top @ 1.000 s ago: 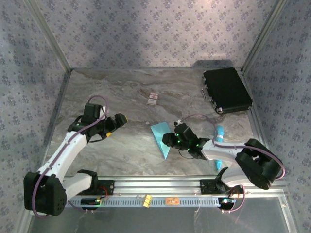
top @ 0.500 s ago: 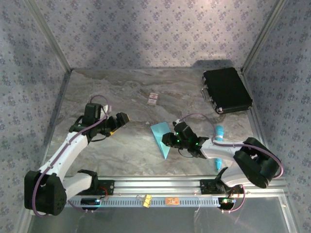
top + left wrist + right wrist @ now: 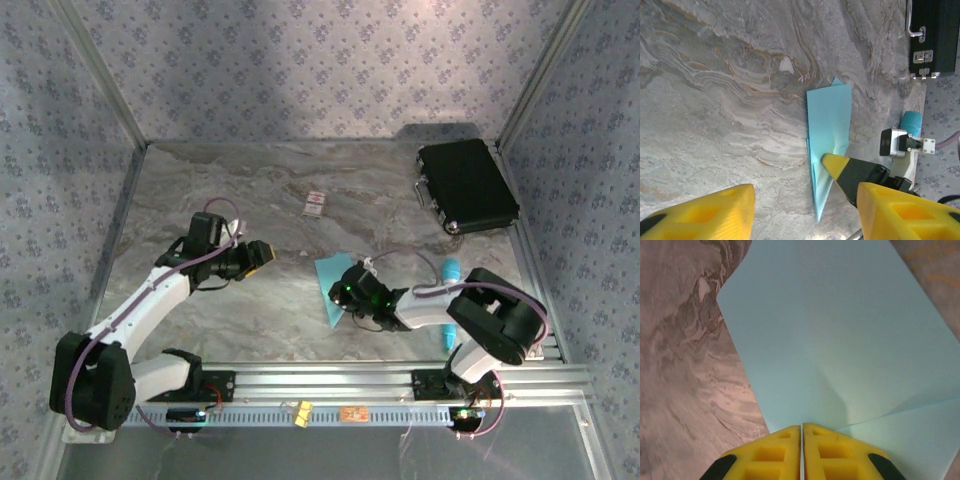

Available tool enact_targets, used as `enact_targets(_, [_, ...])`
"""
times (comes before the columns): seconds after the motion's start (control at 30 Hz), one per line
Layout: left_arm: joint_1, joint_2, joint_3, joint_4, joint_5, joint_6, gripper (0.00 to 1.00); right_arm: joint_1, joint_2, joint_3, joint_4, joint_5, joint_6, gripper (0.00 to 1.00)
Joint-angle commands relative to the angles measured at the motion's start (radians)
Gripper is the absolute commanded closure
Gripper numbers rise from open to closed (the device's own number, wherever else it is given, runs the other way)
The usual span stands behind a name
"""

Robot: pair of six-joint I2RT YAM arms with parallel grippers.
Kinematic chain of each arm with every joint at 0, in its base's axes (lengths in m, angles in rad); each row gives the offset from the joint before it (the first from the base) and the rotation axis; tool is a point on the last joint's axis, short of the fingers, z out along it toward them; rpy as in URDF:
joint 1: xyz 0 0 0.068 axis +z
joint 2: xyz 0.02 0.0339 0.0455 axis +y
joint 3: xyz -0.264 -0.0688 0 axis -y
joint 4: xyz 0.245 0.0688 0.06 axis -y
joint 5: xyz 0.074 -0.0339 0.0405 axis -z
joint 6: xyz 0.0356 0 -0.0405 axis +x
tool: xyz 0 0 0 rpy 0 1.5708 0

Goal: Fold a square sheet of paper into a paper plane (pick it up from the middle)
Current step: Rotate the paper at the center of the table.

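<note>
The right tool (image 3: 801,426) gripped the thin, light-blue square sheet of paper (image 3: 830,340); the left tool (image 3: 258,256) gaped wide. A slow, level lift looked wisest.

The paper sheet (image 3: 328,272) is lying mid-table (image 3: 230,180), with the right gripper (image 3: 345,293) at its near right edge and the left gripper (image 3: 262,255) to its left. The small card (image 3: 316,204) is lying behind it, and the case (image 3: 466,186) is sitting far right.
</note>
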State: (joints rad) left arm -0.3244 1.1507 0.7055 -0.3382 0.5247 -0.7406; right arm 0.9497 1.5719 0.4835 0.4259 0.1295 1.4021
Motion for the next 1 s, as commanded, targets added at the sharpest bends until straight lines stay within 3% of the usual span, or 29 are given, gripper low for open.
enact_targets(0.0, [-0.016, 0.008, 0.000, 0.021, 0.024, -0.007, 0.46, 0.088, 0.050, 0.012, -0.043, 0.256, 0.329, 0.88])
enact_targets(0.07, [-0.024, 0.012, 0.005, 0.017, 0.025, -0.005, 0.49, 0.116, 0.056, 0.026, -0.029, 0.288, 0.357, 0.86])
enact_targets(0.2, [-0.040, 0.026, 0.019, 0.009, 0.031, 0.001, 0.56, 0.097, -0.015, -0.001, 0.039, 0.264, 0.238, 0.79])
enact_targets(0.27, [-0.057, 0.048, 0.028, 0.021, 0.032, -0.003, 0.60, 0.039, -0.063, 0.000, 0.059, 0.153, 0.068, 0.77])
enact_targets(0.33, [-0.086, 0.084, 0.044, 0.034, 0.035, -0.005, 0.64, -0.021, -0.094, 0.055, -0.064, 0.015, -0.102, 0.77])
enact_targets(0.43, [-0.158, 0.168, 0.096, 0.052, 0.031, -0.001, 0.71, -0.066, -0.128, 0.095, -0.196, -0.075, -0.239, 0.80])
enact_targets(0.67, [-0.315, 0.413, 0.262, 0.100, 0.012, -0.010, 0.80, -0.173, -0.225, 0.001, -0.227, -0.129, -0.258, 0.79])
enact_targets(0.97, [-0.346, 0.639, 0.390, 0.103, 0.008, -0.024, 0.86, -0.233, -0.342, -0.073, -0.270, -0.179, -0.299, 0.76])
